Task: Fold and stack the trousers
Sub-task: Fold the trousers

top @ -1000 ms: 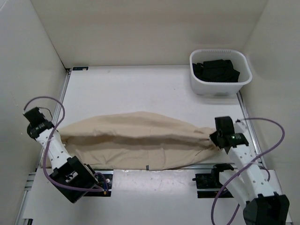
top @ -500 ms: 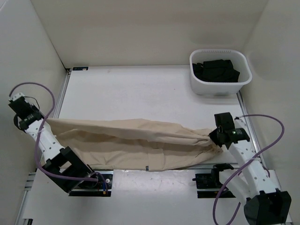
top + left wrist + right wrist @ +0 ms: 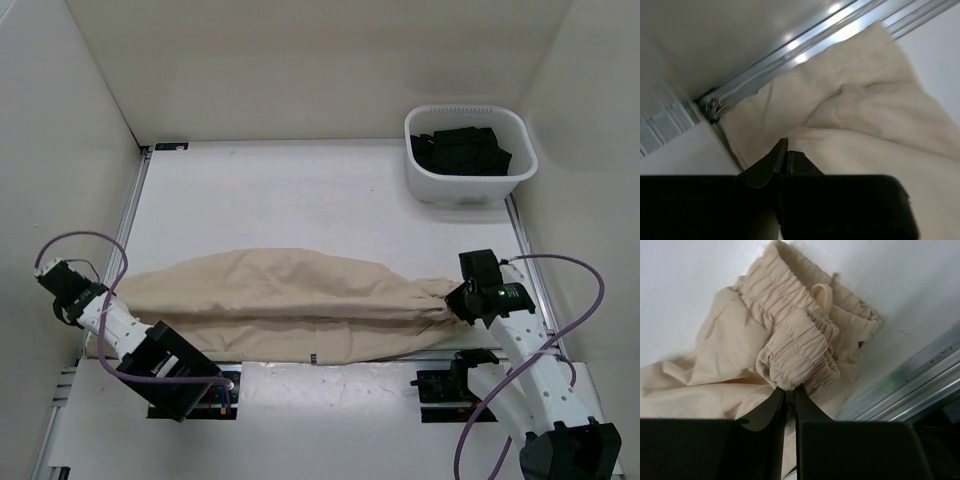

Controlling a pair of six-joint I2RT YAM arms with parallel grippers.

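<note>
The beige trousers (image 3: 290, 305) lie lengthwise along the table's near edge, folded leg on leg, with a small dark tag (image 3: 314, 357) at the front edge. My left gripper (image 3: 118, 297) is shut on the leg end at the left; in the left wrist view its jaws (image 3: 785, 150) pinch the beige fabric (image 3: 865, 115). My right gripper (image 3: 455, 298) is shut on the bunched elastic waistband (image 3: 800, 345) at the right; its jaws (image 3: 789, 389) meet under the waistband.
A white bin (image 3: 425, 178) holding black garments (image 3: 462, 150) stands at the back right. Aluminium rails run along the table's left side (image 3: 805, 42) and right side (image 3: 920, 385). White walls enclose the table on three sides.
My left gripper pulled the leg end out left and stretched the trousers taut, then came back toward the near edge. The cloth now lies wider and slacker. The right gripper barely moved.
</note>
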